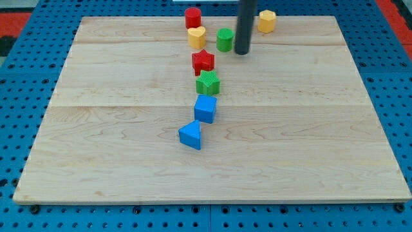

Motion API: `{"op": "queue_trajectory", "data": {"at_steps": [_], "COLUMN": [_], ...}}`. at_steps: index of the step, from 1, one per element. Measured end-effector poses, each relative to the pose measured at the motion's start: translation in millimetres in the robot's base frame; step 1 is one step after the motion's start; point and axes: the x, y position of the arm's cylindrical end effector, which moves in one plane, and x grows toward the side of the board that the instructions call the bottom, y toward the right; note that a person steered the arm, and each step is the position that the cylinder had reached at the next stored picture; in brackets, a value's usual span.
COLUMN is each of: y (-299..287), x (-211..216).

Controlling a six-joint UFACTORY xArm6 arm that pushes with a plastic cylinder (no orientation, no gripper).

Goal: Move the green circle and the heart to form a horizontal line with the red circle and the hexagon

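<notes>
The green circle [224, 39] stands near the view's top, just left of my tip [242, 53]. The yellow heart [197, 37] sits left of the green circle, close to it. The red circle [193, 17] is above the heart at the board's top edge. The yellow hexagon [267, 20] is at the top, right of the rod. My tip rests on the board right of the green circle and below-left of the hexagon, a small gap from the green circle.
A red star [203, 61], a green block [208, 83], a blue cube [205, 108] and a blue triangle [190, 135] run in a line down the middle of the wooden board [96, 129]. Blue pegboard surrounds the board.
</notes>
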Motion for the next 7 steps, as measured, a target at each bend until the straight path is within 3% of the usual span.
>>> {"op": "queue_trajectory", "data": {"at_steps": [1,5,7], "y": [-26.4,-31.3,-17.9], "x": [-6.3,-76.1,-36.8]}}
